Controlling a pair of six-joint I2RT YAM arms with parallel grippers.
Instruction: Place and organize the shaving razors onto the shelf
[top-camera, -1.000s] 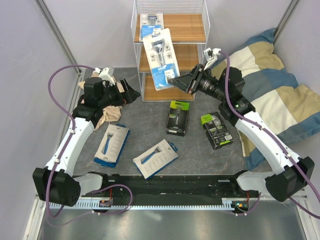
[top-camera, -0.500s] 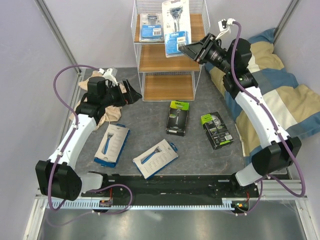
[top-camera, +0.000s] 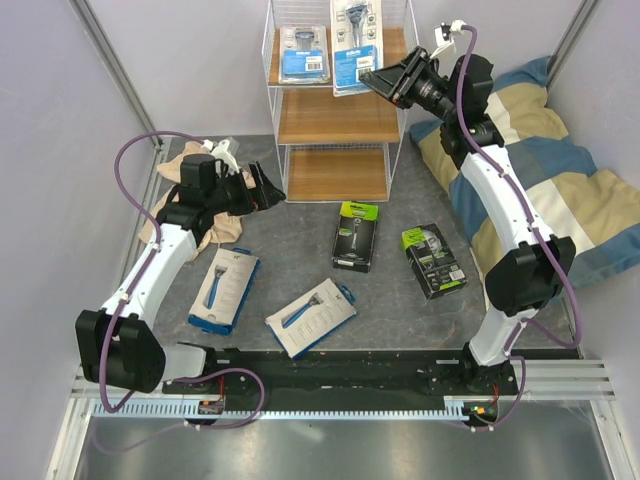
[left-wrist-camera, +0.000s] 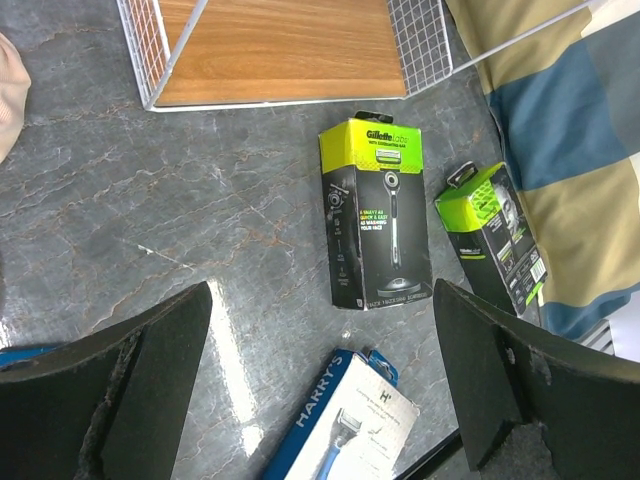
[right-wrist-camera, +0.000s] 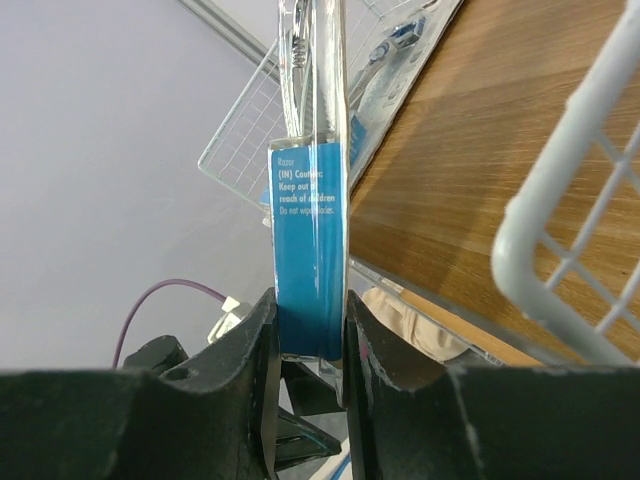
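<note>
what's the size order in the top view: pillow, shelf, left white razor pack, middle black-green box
1. pillow
2. shelf, close behind; its top is nearer the camera
3. white razor pack
4. black-green box

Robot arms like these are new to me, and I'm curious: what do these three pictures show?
Two white robot arms are bolted to a grey table. One picture looks down from above; the others come from wrist cameras. The right hand grips a blue-and-white razor blister card at the top board of the wire shelf, beside another card. The left hand is open and empty. Two black-and-green razor boxes and two white razor packs lie on the table.
</note>
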